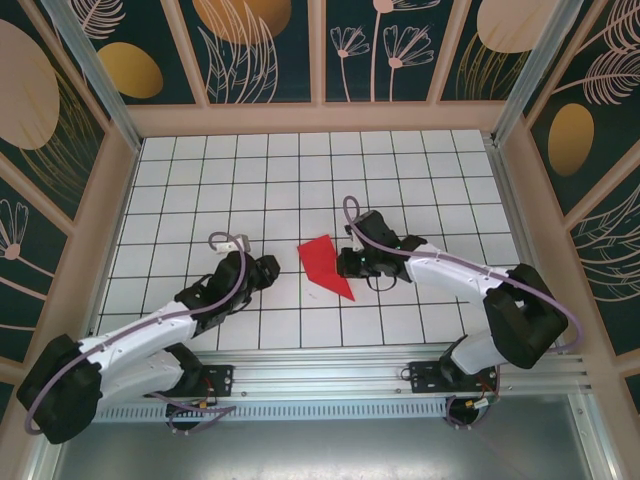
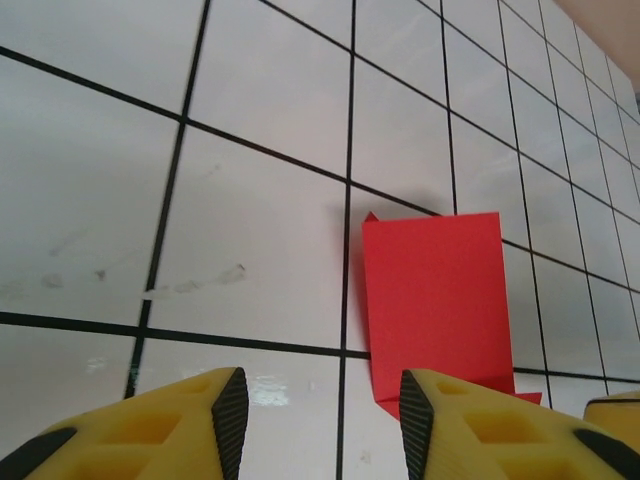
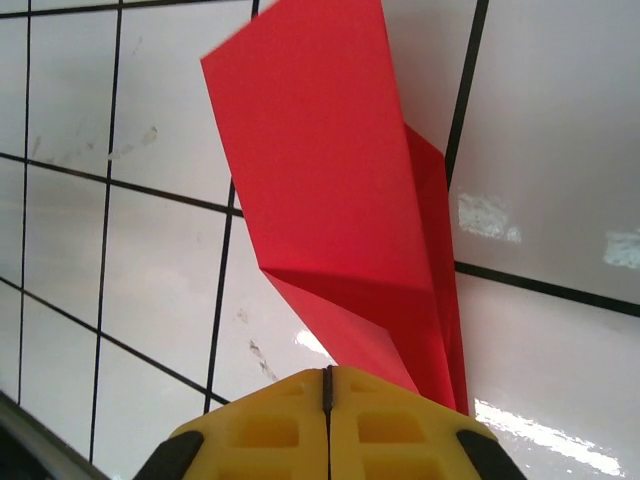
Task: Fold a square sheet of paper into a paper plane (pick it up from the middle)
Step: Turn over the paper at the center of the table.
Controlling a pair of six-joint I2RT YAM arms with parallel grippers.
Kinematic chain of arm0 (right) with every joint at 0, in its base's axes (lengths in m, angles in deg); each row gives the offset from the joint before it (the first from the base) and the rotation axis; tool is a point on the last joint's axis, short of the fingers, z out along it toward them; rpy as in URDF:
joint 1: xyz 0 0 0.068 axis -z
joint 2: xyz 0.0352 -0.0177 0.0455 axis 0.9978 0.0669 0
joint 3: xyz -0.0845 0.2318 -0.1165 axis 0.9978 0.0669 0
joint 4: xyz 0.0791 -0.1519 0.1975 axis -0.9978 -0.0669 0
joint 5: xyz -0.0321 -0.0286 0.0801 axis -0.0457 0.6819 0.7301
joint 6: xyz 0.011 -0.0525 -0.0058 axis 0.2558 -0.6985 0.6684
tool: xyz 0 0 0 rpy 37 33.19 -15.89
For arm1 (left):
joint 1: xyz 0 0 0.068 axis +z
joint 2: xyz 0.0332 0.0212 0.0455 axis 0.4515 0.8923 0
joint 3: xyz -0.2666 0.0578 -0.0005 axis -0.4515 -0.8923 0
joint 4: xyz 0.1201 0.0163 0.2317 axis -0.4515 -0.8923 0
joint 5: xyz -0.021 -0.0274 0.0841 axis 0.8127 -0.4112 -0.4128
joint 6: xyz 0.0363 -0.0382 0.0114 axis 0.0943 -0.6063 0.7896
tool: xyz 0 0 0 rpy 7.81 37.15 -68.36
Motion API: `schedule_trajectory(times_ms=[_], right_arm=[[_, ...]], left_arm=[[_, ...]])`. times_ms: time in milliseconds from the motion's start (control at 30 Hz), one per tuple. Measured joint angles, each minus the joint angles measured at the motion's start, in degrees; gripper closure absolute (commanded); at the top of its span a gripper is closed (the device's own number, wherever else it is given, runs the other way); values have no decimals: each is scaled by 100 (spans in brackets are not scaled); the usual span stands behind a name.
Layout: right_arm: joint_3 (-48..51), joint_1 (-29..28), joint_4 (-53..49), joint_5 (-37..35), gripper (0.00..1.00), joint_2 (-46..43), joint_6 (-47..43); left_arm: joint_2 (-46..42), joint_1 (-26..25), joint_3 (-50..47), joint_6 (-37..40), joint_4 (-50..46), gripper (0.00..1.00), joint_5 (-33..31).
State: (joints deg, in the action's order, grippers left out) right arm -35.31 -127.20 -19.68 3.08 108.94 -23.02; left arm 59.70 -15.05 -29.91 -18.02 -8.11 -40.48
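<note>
The square sheet of paper (image 1: pixel 322 262) is bright red and lies folded into a pointed wedge at the middle of the white grid table (image 1: pixel 300 160). My right gripper (image 1: pixel 347 263) is at the wedge's right edge. In the right wrist view it (image 3: pixel 327 375) is shut, and the paper (image 3: pixel 330 180) runs in under its tips with one flap raised. My left gripper (image 1: pixel 272 268) is just left of the wedge. It (image 2: pixel 322 400) is open over bare tile, and the paper (image 2: pixel 435 290) starts at its right finger (image 2: pixel 415 420). The wedge looks like a paper plane.
Wooden walls (image 1: pixel 320 118) with patterned panels close in the table on three sides. A metal rail (image 1: pixel 330 365) runs along the near edge by the arm bases. Bare tiles lie beyond the paper towards the back wall.
</note>
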Motion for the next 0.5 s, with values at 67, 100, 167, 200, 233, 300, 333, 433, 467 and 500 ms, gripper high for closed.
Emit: schedule_trajectory(times_ms=[67, 100, 167, 200, 233, 300, 333, 433, 467, 500], right_arm=[[131, 118, 164, 258, 96, 0, -13], [170, 160, 243, 356, 97, 0, -20], [197, 208, 350, 487, 97, 4, -28], [197, 214, 402, 529, 97, 11, -31], [197, 223, 457, 566, 97, 24, -31], [197, 227, 538, 608, 97, 68, -35], [197, 227, 551, 616, 97, 87, -35], [197, 227, 579, 645, 97, 140, -42], [197, 229, 599, 649, 97, 153, -52], [197, 232, 612, 656, 97, 162, -57]], left_arm=[[352, 0, 0, -2, 258, 54, 306], [529, 0, 0, -9, 382, 54, 466], [846, 0, 0, -37, 621, 54, 745], [981, 0, 0, -48, 728, 54, 866], [1104, 0, 2, -66, 822, 54, 968], [1357, 0, 44, -87, 957, 54, 1169], [1456, 0, 72, -92, 994, 54, 1235], [1742, 0, 199, -133, 1141, 54, 1443], [1816, 0, 234, -155, 1198, 54, 1488], [1867, 0, 260, -173, 1244, 54, 1526]])
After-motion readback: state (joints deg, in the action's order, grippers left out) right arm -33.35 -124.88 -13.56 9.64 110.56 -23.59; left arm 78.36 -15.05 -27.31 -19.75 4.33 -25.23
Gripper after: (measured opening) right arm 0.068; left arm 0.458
